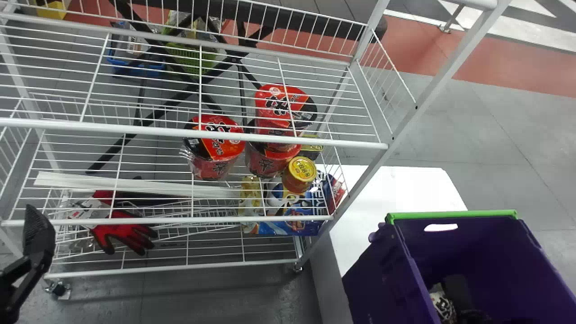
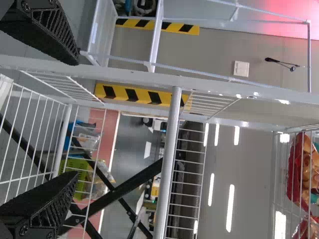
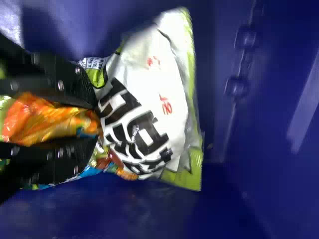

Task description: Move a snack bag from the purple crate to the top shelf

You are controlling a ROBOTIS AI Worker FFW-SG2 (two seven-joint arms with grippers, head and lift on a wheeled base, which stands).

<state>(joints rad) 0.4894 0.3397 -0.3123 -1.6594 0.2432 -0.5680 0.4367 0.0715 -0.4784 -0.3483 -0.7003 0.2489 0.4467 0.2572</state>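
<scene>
- Down inside the purple crate (image 1: 382, 270), the right gripper (image 1: 458, 292) has 2 fingers clamped on the snack bag (image 3: 144, 109), hiding part of it.
- Left of the crate, a rack post (image 1: 351, 193) blocks the way to shelves with red tubs (image 1: 216, 139).
- Farther left, the left gripper (image 1: 38, 231) gapes.
- The crate's near end is cut off.

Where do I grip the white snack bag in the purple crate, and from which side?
Probably its end at the right hand, by the bunched orange foil, coming from above through the open-topped crate: the snack bag narrows there and broadens beyond.
</scene>
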